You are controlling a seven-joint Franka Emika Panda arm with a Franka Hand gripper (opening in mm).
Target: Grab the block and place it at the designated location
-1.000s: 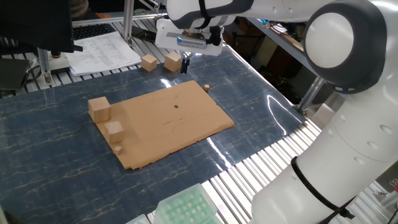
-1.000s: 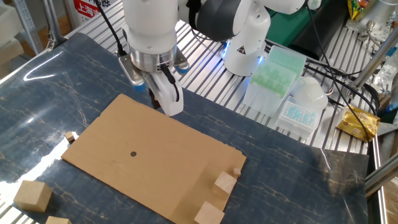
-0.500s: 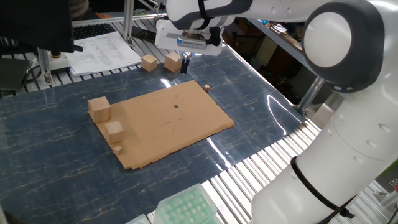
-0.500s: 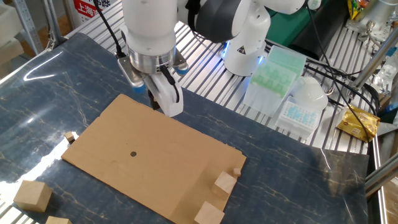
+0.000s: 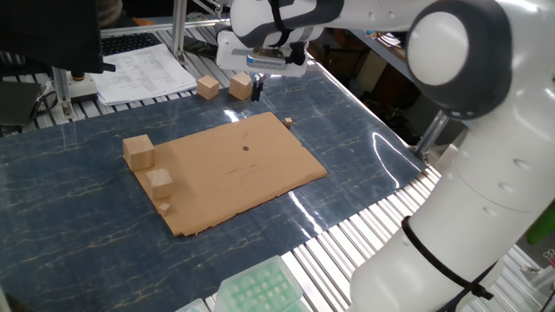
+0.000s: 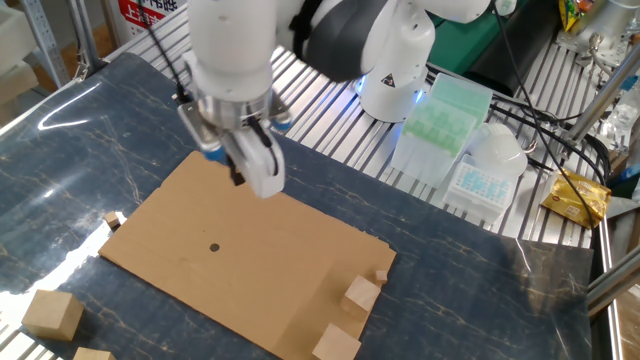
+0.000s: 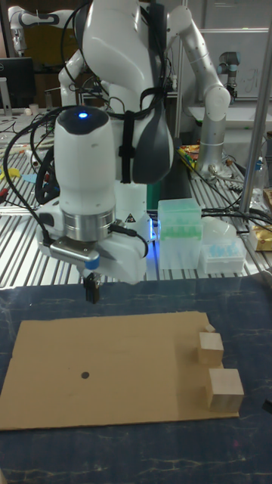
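The block [image 5: 288,122] is a tiny tan cube lying on the dark table just off the far corner of the cardboard sheet [image 5: 225,178]; in the other fixed view it shows at the sheet's left corner [image 6: 113,220]. The designated location is a dark dot [image 5: 245,146] [image 6: 213,247] [image 7: 84,373] near the middle of the sheet. My gripper [image 5: 257,89] [image 6: 240,178] [image 7: 91,289] hangs above the sheet's back edge, apart from block and dot. Its dark fingers look pressed together, and nothing shows between them.
Two larger cubes [image 5: 139,152] [image 5: 159,181] and another tiny cube [image 5: 164,207] sit at the sheet's other end. Two more cubes [image 5: 207,87] [image 5: 240,85] lie behind the gripper. Green tip racks [image 6: 440,110] and papers [image 5: 143,69] border the table.
In the other fixed view the gripper has shifted slightly down and left, inward over the sheet, and the wrist has turned a little. The block and the cubes have not moved.
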